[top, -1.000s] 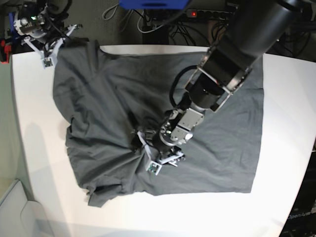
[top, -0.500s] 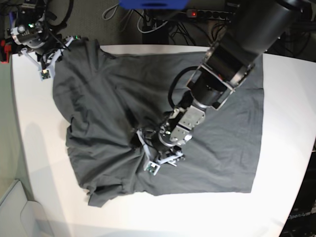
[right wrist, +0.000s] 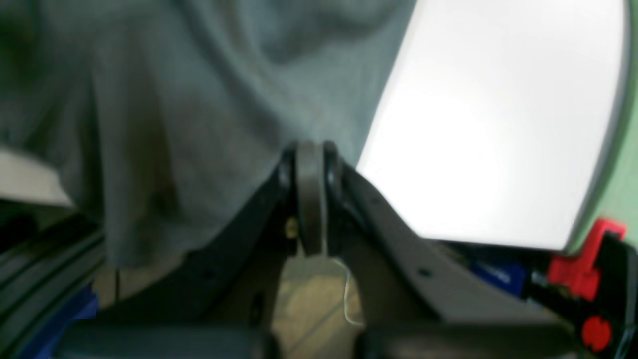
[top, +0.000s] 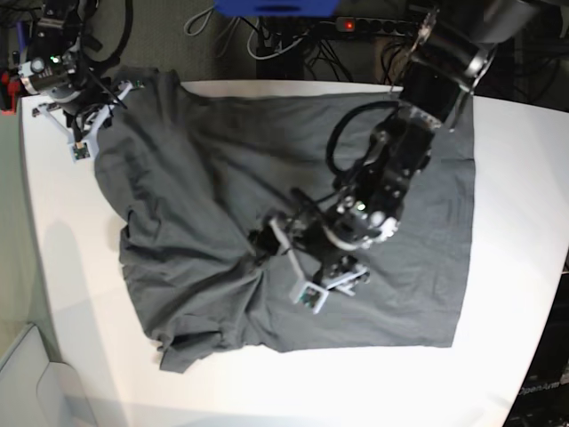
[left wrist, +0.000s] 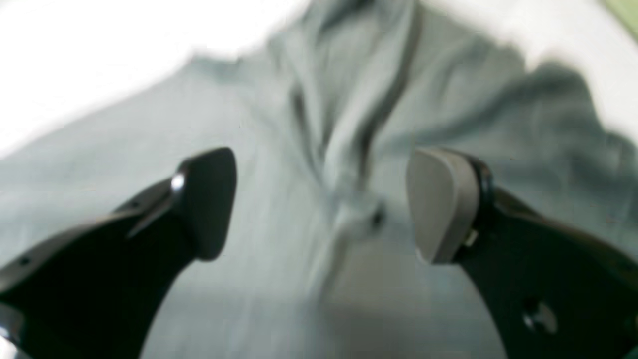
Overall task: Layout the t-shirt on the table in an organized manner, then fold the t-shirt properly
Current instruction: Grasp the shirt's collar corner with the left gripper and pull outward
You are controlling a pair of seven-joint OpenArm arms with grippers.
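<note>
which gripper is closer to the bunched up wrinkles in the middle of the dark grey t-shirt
Left. The left gripper hovers open right beside the wrinkled bunch of the dark grey cotton t-shirt; the right gripper is shut on nothing near its far corner.

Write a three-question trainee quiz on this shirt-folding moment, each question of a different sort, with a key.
1. True or false: the left gripper has its jaws clamped on a fold of the t-shirt.
2. Multiple choice: the right gripper is
A. wide open over bare table
B. shut on nothing at the table's far corner
C. out of every view
3. Fill in: most of the t-shirt lies spread on the white ____, with a bunched ridge of wrinkles near its middle.

Key
1. False: the jaws stand apart above the wrinkled cloth, holding nothing.
2. B
3. table
</note>
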